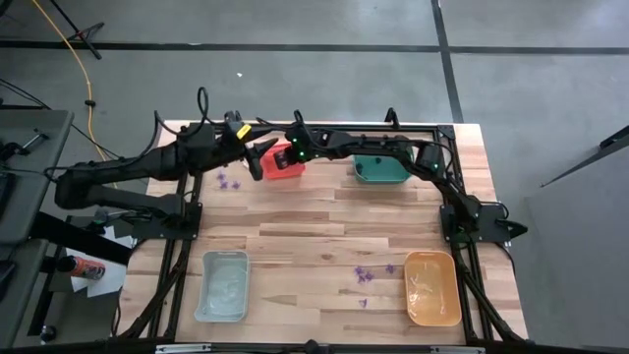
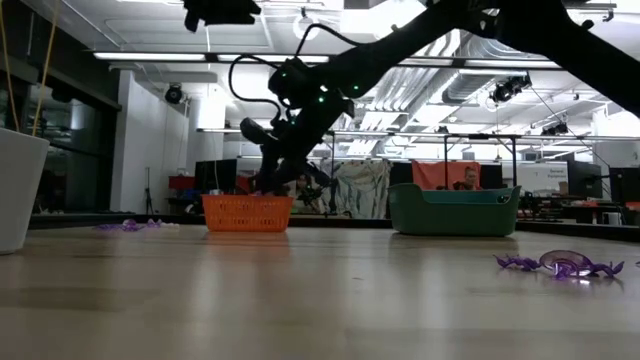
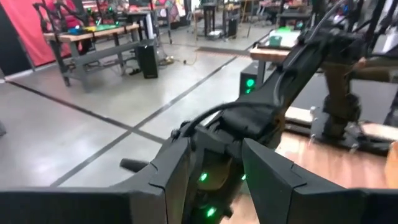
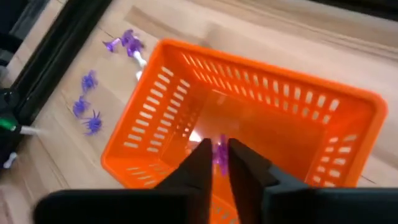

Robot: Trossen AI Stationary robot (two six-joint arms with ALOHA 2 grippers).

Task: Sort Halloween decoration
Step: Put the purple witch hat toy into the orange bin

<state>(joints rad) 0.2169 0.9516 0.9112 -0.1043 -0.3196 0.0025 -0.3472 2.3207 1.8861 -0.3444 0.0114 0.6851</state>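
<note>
My right gripper [image 4: 218, 147] hangs over the inside of the red-orange slotted bin [image 4: 249, 118] at the table's far side, shut on a tiny purple trinket [image 4: 219, 155]. In the high view its arm reaches across to that bin [image 1: 285, 165]. More purple trinkets lie on the wood beside the bin [image 4: 87, 106] [image 1: 228, 181] and in a loose group near the front right [image 1: 366, 276] [image 2: 560, 265]. My left gripper [image 3: 217, 180] is held up just left of the bin, open with nothing between its fingers. My right gripper pinches the purple trinket [image 4: 219, 157] between its two fingers, near their free ends. The fingers slant down into the bin's open top. The trinket is lifted clear, above the bin's floor.
A green bin [image 1: 380, 169] stands right of the red-orange one at the far side. A clear bin [image 1: 223, 285] sits at the front left and an orange bin [image 1: 432, 287] at the front right. Bare wood lies between them in the middle.
</note>
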